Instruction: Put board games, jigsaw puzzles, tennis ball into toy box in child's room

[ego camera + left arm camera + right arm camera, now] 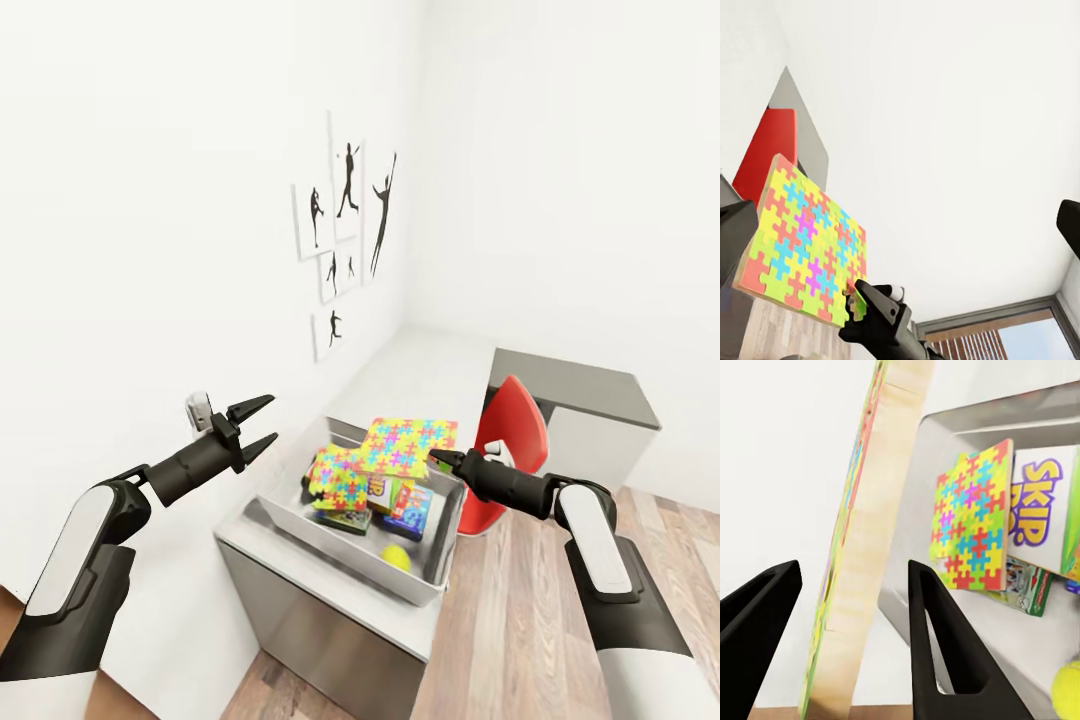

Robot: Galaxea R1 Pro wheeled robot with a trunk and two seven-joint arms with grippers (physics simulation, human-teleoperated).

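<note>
Right now the right gripper (437, 459) pinches the edge of one jigsaw puzzle (409, 446), fingers closed on it. In the right wrist view the wooden edge of that board (862, 562) stands between the two black fingers (945, 637). The held puzzle hangs tilted over the toy box (290, 520), above its far right part. The left gripper (262, 424) is open and empty, to the left of the toy box above the table's wall-side edge, well apart from the held puzzle.

Counts: two jigsaw puzzles, one held, the second puzzle (337, 477) leaning tilted inside the toy box. One tennis ball (396, 557) on the box floor near the front right wall. A SKIP-BO box (1039, 502) sits behind the second puzzle; a blue cartoon box (410, 512) beside it. A third game box (342, 520) lies under the leaning puzzle, print unclear.

Toy box sits on the pale grey table (400, 620) at its near end. One red chair (510, 440) stands just right of the table. Black silhouette pictures (345, 225) hang on the white wall.
</note>
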